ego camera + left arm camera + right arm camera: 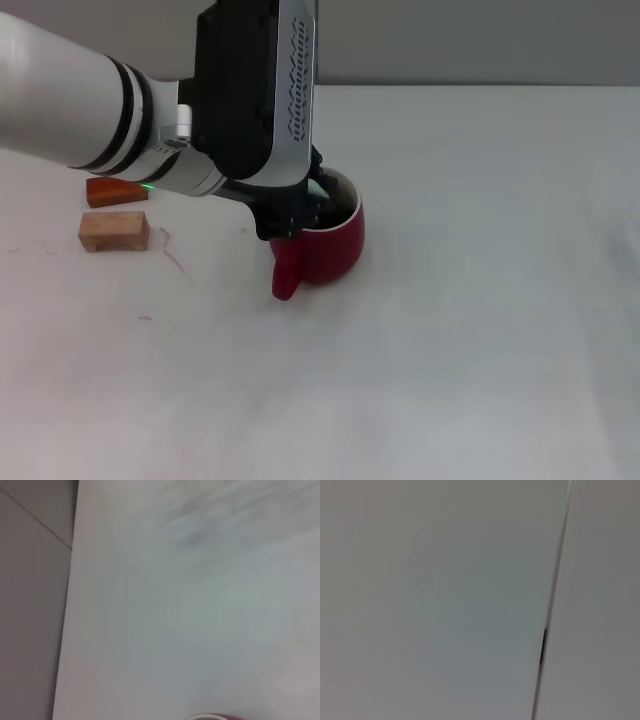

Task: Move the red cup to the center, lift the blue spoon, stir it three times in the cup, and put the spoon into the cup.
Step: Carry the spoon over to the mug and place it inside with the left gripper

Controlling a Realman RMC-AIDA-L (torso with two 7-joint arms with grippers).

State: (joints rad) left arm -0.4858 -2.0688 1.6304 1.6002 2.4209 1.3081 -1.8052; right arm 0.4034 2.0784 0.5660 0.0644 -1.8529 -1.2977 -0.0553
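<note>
While the left gripper (300, 215) sits down over the cup (330, 245), near the table (480, 300) centre, I'd judge the stirring step is underway (spoon hidden, and I cannot tell how its jaws stand). Next comes releasing the spoon inside. One cup, two blocks (115, 229); right arm unseen.

A: Head view is evenly lit, soft and diffuse; the white table (480, 300) looks bright, with only faint shadow under the red cup (335, 245).

B: And the wrist views?

A: Hazy, mostly plain, though the table edge and cup rim show fairly clearly.
</note>
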